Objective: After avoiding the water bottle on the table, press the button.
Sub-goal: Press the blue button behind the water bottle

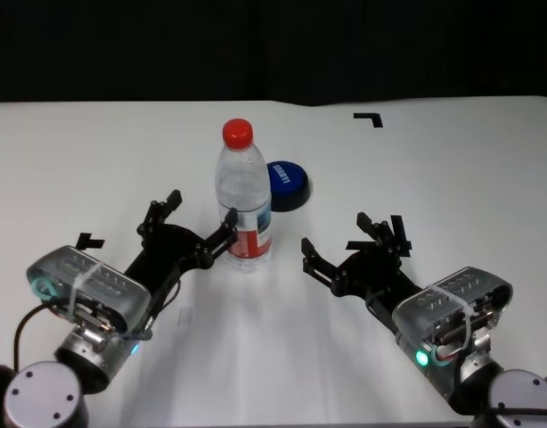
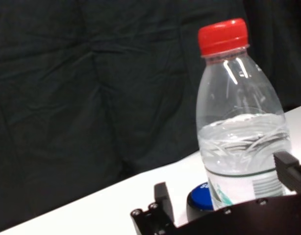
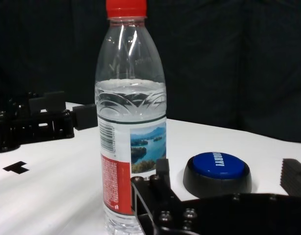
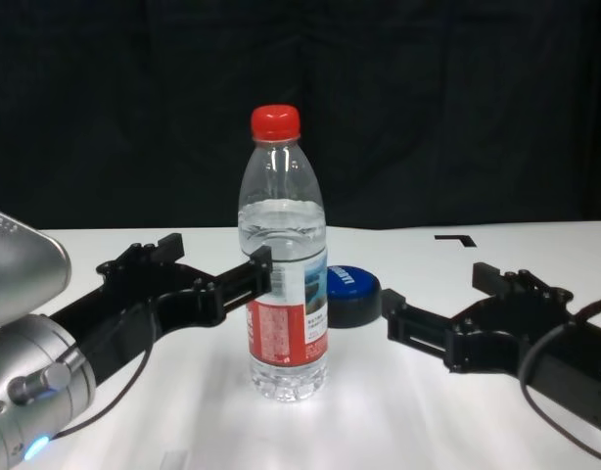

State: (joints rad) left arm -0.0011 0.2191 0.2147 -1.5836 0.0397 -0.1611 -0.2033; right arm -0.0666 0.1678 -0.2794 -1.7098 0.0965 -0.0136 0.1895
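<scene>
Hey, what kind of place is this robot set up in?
Likely a robot test bench: a white table with black tape marks, a dark curtain behind, and only a water bottle and blue button.

- The button [image 3: 217,171] bears white capital lettering on its blue top, possibly "SORRY!"
- The water bottle [image 3: 130,132] label shows a barcode and fine print, too small to read

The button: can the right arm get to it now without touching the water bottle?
Probably yes. The button lies beyond and right of the water bottle, and bare table separates it from the right gripper.
</scene>
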